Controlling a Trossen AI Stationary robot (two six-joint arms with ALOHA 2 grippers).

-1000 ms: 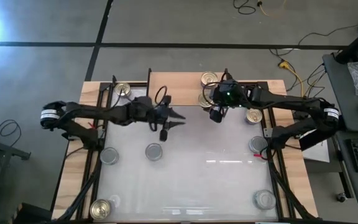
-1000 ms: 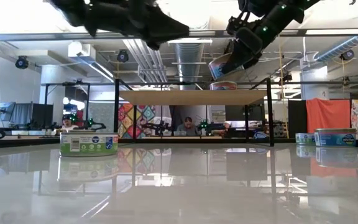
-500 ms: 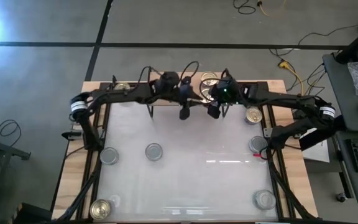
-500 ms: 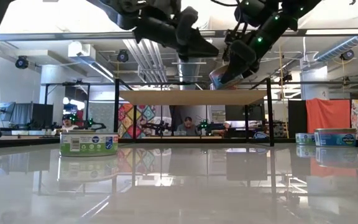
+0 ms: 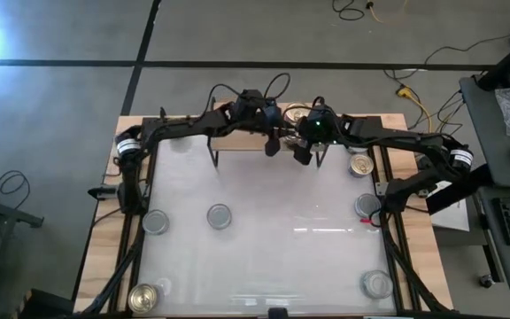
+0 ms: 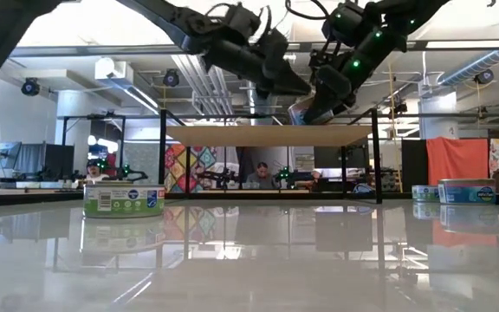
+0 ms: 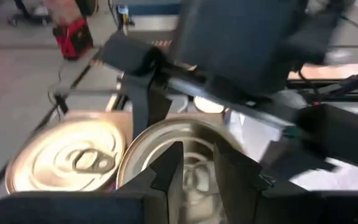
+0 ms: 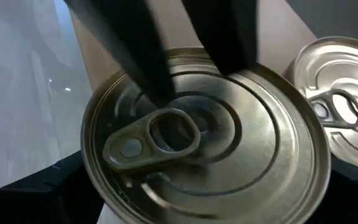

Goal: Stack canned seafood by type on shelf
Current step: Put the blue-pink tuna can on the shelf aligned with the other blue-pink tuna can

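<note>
Gold ring-top tin (image 8: 204, 155) sits tilted just over the shelf (image 6: 232, 135), upper middle of the high view, beside another ring-top tin (image 8: 340, 106) already on the board. My right pincer (image 6: 314, 100) is spread wide and pinching it. My left pincer (image 5: 273, 146), nearly pressed together and empty, has just swung up from mid-table to touch the tin's lid, probably to steady it for stacking.

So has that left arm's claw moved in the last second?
Yes. The left gripper has swung from over the white table toward the shelf, ending beside the right gripper.
</note>
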